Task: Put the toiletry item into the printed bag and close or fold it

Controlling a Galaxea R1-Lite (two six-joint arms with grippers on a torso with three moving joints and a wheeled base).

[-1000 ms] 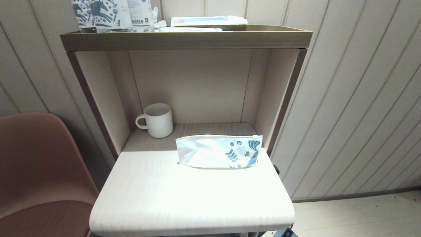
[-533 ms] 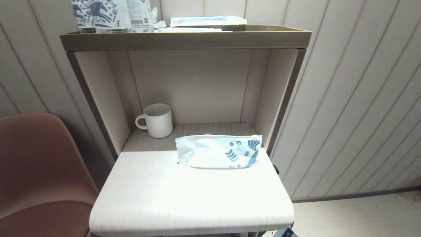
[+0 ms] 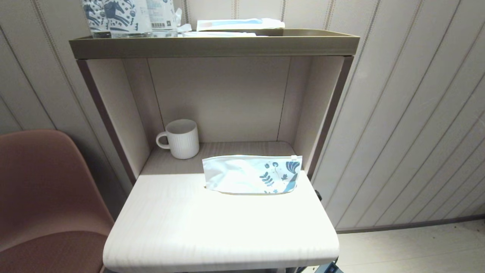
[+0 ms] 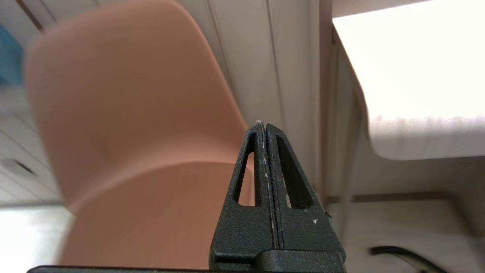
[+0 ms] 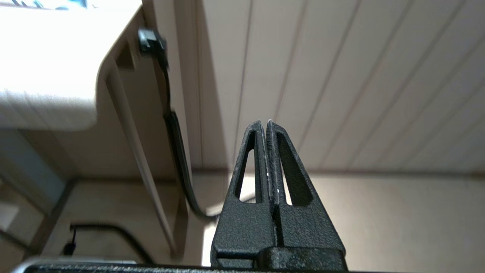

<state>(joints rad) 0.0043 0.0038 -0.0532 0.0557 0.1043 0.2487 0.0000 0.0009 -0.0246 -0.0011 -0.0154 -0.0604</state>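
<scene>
The printed bag [image 3: 250, 175] lies flat on the white table [image 3: 219, 231], at the mouth of the shelf niche. Its blue leaf print and small zip slider [image 3: 293, 156] are at the right end. The toiletry item is hidden; nothing loose lies beside the bag. Neither arm shows in the head view. My left gripper [image 4: 264, 123] is shut on nothing, low beside the table's left edge and facing the chair [image 4: 113, 113]. My right gripper [image 5: 265, 122] is shut and empty too, below the table's right edge and facing the panelled wall.
A ribbed white mug [image 3: 182, 138] stands at the back left of the niche. The top tray [image 3: 212, 45] carries a horse-patterned package [image 3: 113, 15] and flat white packets [image 3: 239, 24]. A brown chair [image 3: 45, 197] stands left of the table. A black cable [image 5: 178, 151] hangs under the table's right side.
</scene>
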